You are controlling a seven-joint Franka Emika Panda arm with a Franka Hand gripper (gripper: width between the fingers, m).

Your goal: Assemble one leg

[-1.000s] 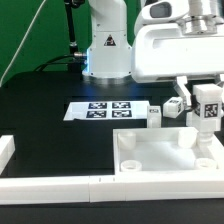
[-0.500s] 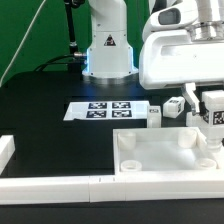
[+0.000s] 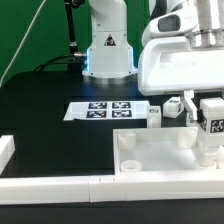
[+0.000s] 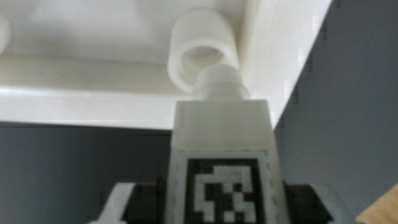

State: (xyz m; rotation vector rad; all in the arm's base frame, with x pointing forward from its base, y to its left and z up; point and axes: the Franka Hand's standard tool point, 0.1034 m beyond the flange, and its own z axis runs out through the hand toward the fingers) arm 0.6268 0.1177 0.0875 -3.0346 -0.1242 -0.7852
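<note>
The arm's white two-finger gripper is clamped on a small white plastic block-like leg bearing a black-and-white square tag, a finger on either side of it. It holds the leg upright with the narrow peg end pointing down.

In the wrist view that peg end lines up with a round white corner socket in the large white square tray-like tabletop, the corner at the exterior view's right. The tip sits at the socket's mouth, or just short of it; neither view shows whether it has gone in at all.

Judged from this, the pick-up and the carry are done and the alignment looks close. What is left is the real work of the step: seating the peg in the socket, turning or pressing it home (the pictures do not show which the joint needs), then letting go.

Further out, two more small white tagged legs lie just beyond the tabletop's far edge, untouched. Beside them the thin flat white marker board lies on the black table.
</note>
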